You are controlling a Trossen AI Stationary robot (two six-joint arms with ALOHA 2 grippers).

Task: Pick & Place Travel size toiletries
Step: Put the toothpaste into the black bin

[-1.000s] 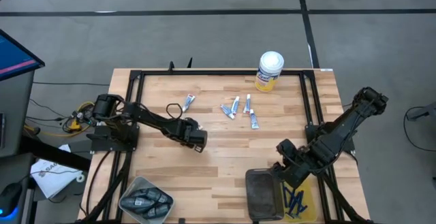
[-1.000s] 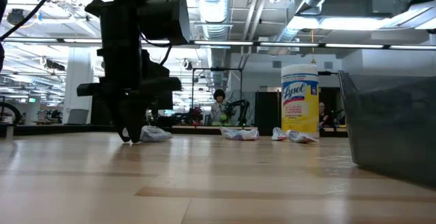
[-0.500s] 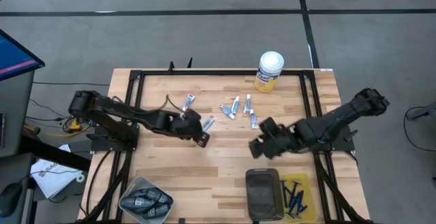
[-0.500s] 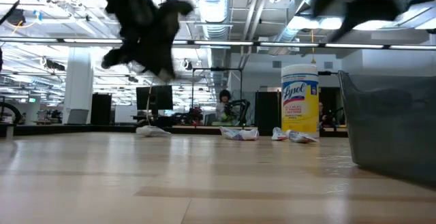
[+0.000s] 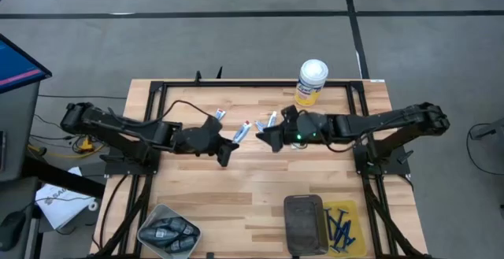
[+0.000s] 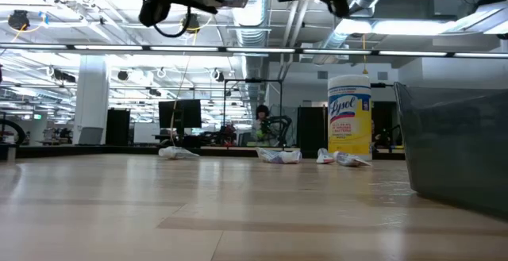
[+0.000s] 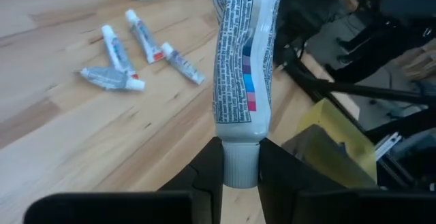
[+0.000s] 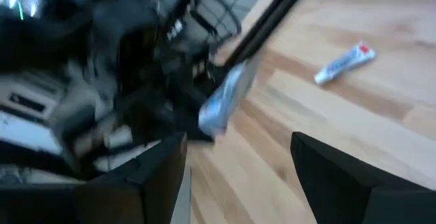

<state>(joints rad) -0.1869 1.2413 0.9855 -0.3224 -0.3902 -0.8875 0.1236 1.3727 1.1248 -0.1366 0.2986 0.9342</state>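
**Left gripper holds a small tube by its cap, facing the right gripper**

While the left gripper (image 5: 229,144) hangs above the wooden table (image 5: 260,188), its fingers (image 7: 211,173) are pinched nearly together on the white cap of a toothpaste tube (image 7: 238,81). Seen from the left wrist camera, the tube's long axis runs straight out from the fingers, cap inward and flat crimped tail away, with printed text and a column of coloured squares along its side. From above, the same tube (image 5: 242,131) slants away from the gripper toward the yellow canister (image 5: 311,82), its tail nearest the right gripper (image 5: 272,137).

The right gripper sits just beside that tail with its jaws spread wide and nothing between them. Its wrist view is smeared, so the tube (image 8: 227,100) shows only as a pale streak against the dark left arm.

Four more loose tubes (image 7: 133,57) lie between the held tube and the canister; another tube (image 5: 218,116) lies alone just behind the left gripper, toward the table's back edge. At the table's near edge, well apart from the canister, stand a dark grey bin (image 5: 305,226), a yellow tray of blue razors (image 5: 341,227), and a clear container of dark grey pieces (image 5: 167,231); what those pieces are cannot be made out. In the low view both grippers are cut off at the top.
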